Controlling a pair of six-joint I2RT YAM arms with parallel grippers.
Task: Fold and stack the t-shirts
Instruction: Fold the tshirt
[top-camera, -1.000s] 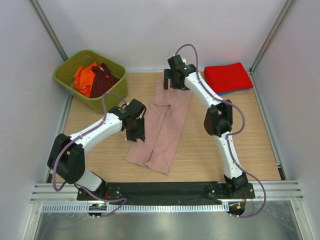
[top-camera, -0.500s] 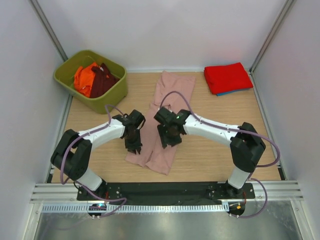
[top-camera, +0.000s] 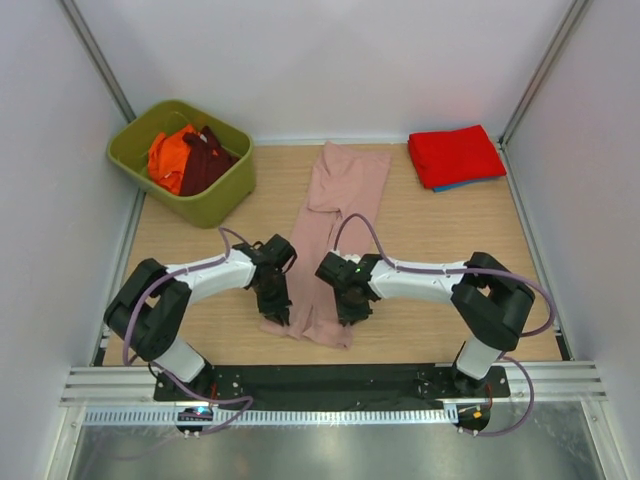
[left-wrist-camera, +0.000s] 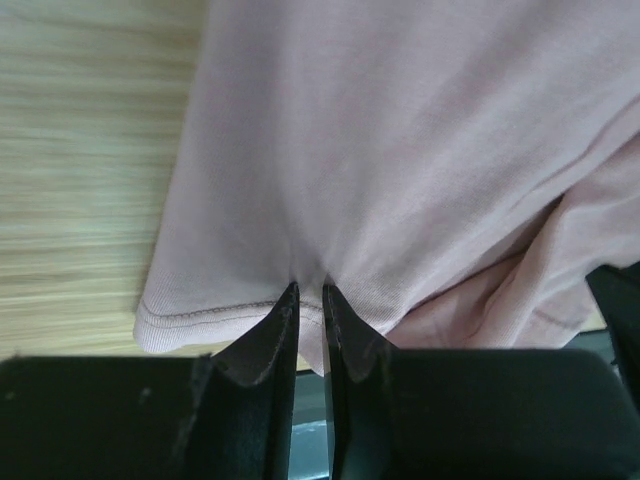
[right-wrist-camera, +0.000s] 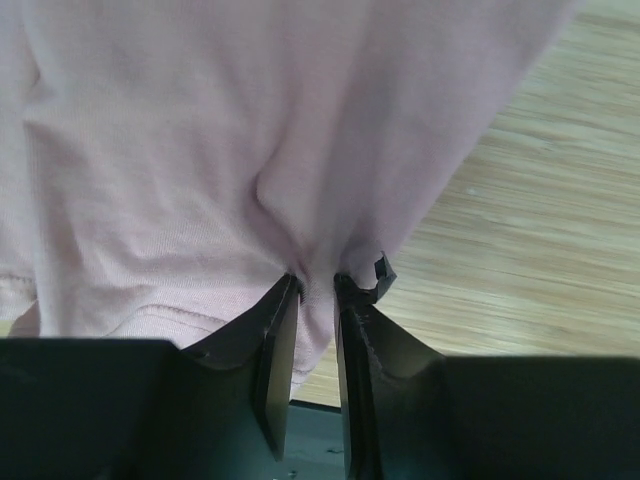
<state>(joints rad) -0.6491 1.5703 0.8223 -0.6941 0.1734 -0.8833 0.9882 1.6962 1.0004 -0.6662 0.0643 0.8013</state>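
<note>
The left gripper and right gripper each pinch a six-o'clock hem of the pink trousers, starting a fold; next, I'd guess, lift evenly toward twelve o'clock.

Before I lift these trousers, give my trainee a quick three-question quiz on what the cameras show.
1. True or false: the left tool and the right tool are each shut on the near end of the pink trousers.
2. Where does the folded red t-shirt lie? A) under the left arm B) at the far right corner of the table C) between the arm bases
3. Which two colours of t-shirt lie in the green bin?
Key: 1 true; 2 B; 3 an orange t-shirt and a maroon t-shirt.
</note>
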